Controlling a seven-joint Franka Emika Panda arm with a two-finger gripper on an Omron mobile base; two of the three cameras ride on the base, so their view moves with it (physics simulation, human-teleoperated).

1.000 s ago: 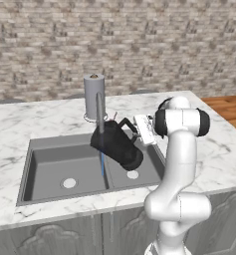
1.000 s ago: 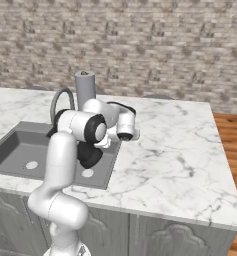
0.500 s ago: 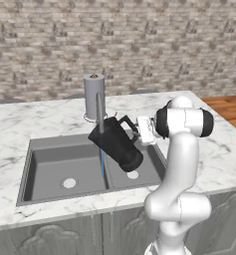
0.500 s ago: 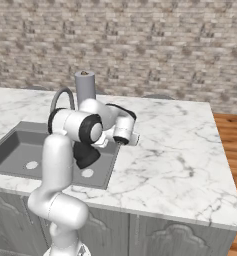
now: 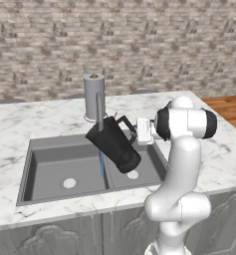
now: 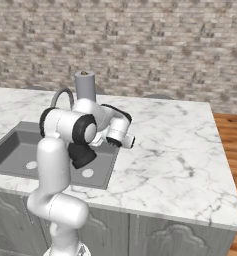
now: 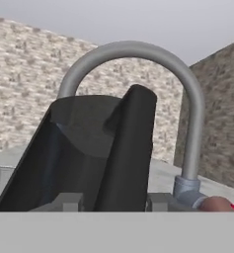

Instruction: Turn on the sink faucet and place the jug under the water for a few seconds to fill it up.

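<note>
- While held over the divider of the sink, the jug hangs tilted, mouth up toward the back edge of the counter, round base down toward the front right basin.
- Gripper: at the jug's handle side; in the hand view its two fingertips sit either side of the black handle, jaws pinching it.
- Jug, change from a second ago: much the same tilt and place in the left base view; the base has not risen.
- Jug, right base view: mostly hidden behind the arm; its dark base shows below the forearm, above the right basin.
- Faucet: thin grey spout standing at the back edge of the sink, just behind the jug's mouth; in the hand view its arch curves over the jug, with the reddish lever at lower right.
- Water: thin blue stream falling beside the jug's left side down to the divider; whether any enters the jug cannot be told.
- Paper-towel roll: upright on the counter behind the faucet, unchanged.
- Sink: double basin, one pale drain in the left basin, another in the right, just below the jug's base.
</note>
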